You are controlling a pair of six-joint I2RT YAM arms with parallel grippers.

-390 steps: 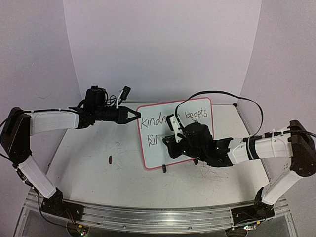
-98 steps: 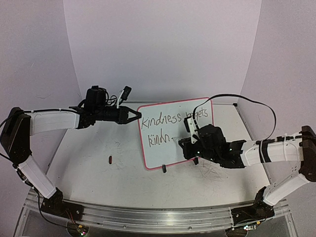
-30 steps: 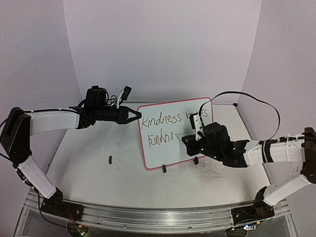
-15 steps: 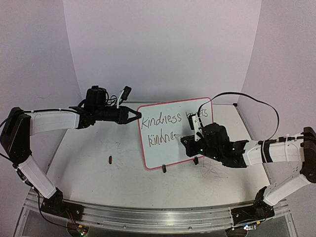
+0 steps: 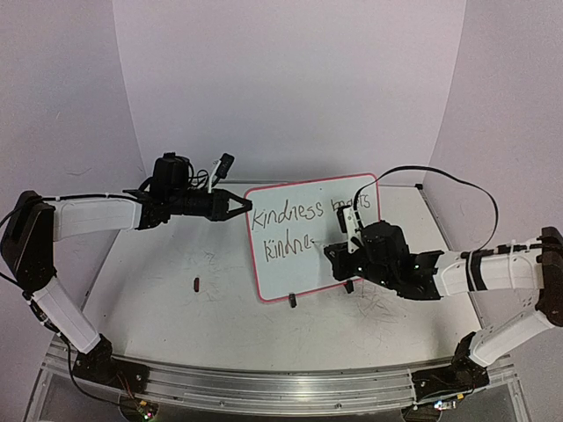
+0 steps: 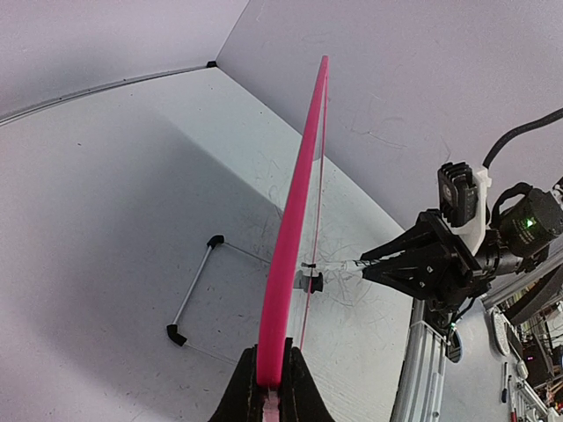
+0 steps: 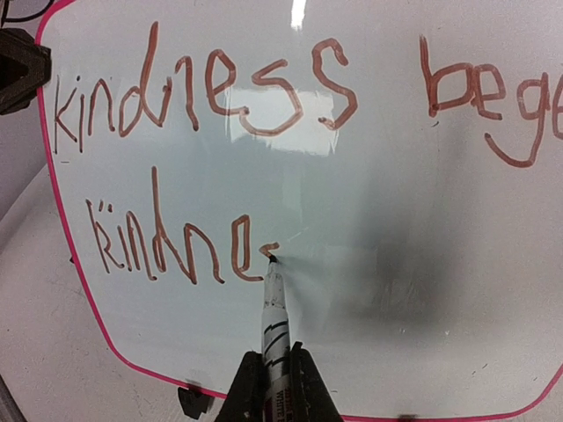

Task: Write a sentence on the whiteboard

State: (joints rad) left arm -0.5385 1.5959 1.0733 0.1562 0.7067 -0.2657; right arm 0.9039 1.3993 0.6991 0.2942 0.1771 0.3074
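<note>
Right wrist view: the small white whiteboard (image 7: 396,220), thin pink rounded frame, carries the reddish-brown handwritten sentence (image 7: 202,92): "kindness bege…" above "kindne". The right hand (image 7: 274,374) clamps a slim marker (image 7: 274,308), its tip touching the board. The left hand (image 6: 271,369) pinches the frame's edge. The board stands upright near the white surface's (image 5: 176,308) middle.

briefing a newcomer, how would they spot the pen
Find the pink-framed white board in the middle. The right hand reaches to its lower line of writing; the pen is the thin white stick with black bands in that hand, tip on the board.
</note>
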